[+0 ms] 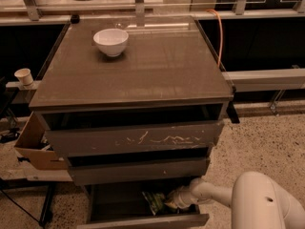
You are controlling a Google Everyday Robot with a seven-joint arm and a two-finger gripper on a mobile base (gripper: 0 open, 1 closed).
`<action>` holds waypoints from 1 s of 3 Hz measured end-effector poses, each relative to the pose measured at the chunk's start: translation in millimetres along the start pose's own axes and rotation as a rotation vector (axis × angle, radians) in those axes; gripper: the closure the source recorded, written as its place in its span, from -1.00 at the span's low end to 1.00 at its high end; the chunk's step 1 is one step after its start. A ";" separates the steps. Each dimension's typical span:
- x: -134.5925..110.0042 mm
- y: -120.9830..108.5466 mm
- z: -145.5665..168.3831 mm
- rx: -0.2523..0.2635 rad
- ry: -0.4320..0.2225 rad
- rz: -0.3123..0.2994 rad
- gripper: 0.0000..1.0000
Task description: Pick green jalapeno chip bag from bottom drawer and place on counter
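A glossy, smooth worktop (157, 66) and a glazed bowl (110, 41) are seen. The gripper (173, 203), cased in smooth pale plastic, is found in the bottom drawer (143, 221) beside the crinkly bag (154, 202).

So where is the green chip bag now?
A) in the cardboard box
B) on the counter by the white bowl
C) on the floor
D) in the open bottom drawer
D: the green jalapeno chip bag lies in the open bottom drawer, and the claw is down in that drawer at the bag's right side.
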State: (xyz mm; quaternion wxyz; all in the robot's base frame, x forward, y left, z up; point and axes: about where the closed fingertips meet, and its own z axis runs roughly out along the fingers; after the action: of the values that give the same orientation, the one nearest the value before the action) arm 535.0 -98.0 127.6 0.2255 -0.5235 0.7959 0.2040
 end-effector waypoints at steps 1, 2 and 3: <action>-8.6 4.2 -16.1 0.019 -0.015 -0.020 1.00; -19.2 9.4 -40.6 0.044 -0.030 -0.042 1.00; -31.3 14.8 -70.7 0.066 -0.050 -0.070 1.00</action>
State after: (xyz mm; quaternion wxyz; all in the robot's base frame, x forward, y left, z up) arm 521.9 -109.0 204.5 0.2694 -0.5379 0.7776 0.1828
